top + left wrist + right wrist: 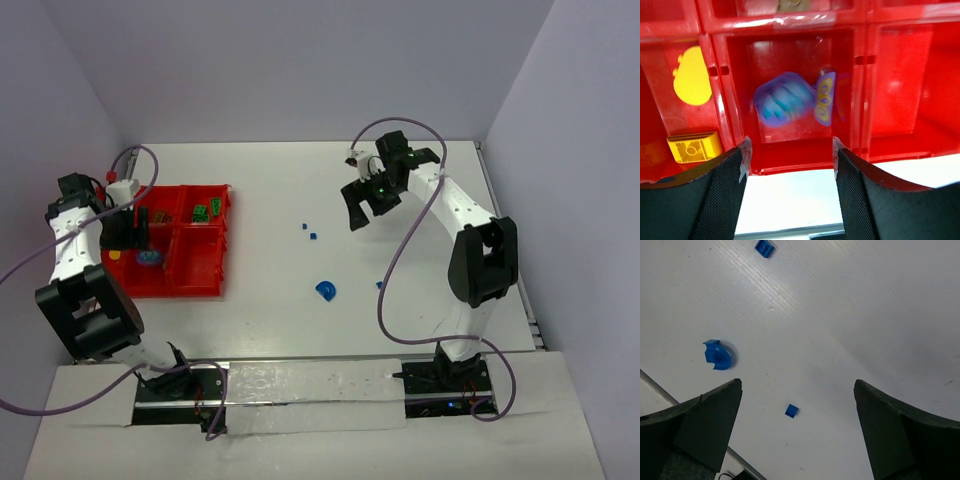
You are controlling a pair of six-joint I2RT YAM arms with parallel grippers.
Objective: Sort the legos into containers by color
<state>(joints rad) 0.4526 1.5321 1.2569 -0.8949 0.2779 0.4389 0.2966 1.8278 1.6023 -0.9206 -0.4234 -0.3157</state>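
Four blue legos (326,291) lie loose on the table (270,180), well apart from the red bins (195,265): one arch (718,354) and three tiny bits (791,411). Expect them light, hard and slick. Take the arch across its flat sides; pinch the bits square or they'll skid. Right jaws hang wide apart above them, empty. Left jaws stand apart over a bin holding a purple piece (785,104).

White table (300,335), pale lilac walls (300,60), shiny strip (310,385) along table's near edge
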